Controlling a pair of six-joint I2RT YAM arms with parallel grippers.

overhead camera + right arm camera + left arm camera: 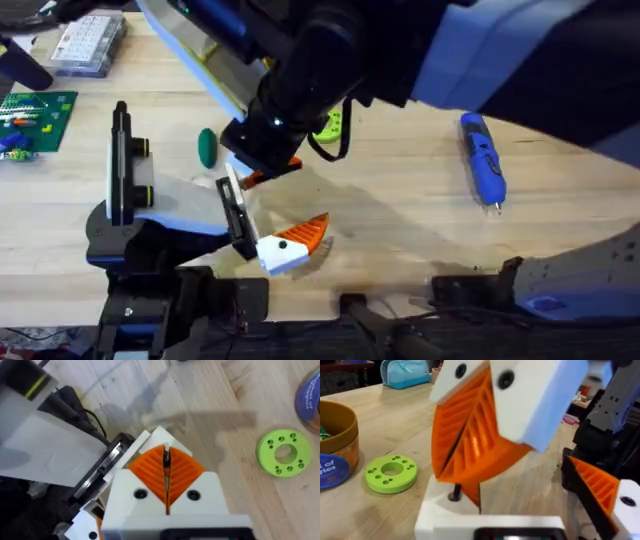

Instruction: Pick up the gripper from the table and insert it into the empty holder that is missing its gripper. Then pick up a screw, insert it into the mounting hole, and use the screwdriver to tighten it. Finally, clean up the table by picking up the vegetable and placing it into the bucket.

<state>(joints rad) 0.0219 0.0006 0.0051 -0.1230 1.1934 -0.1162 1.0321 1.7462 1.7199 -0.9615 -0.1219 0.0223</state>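
One screw [166,454] is pinched in the shut right gripper [166,467], held over the holder [102,469] for insertion. Left gripper [293,245] is open.

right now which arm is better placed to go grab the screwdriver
Right, probably. The screwdriver lies on the right half of the table, on the right arm's base side. The left gripper sits left of centre by the holder. The right gripper must first leave the holder.

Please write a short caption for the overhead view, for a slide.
Blue screwdriver and dark green vegetable lie apart on the wooden table while a dark arm reaches over the middle.
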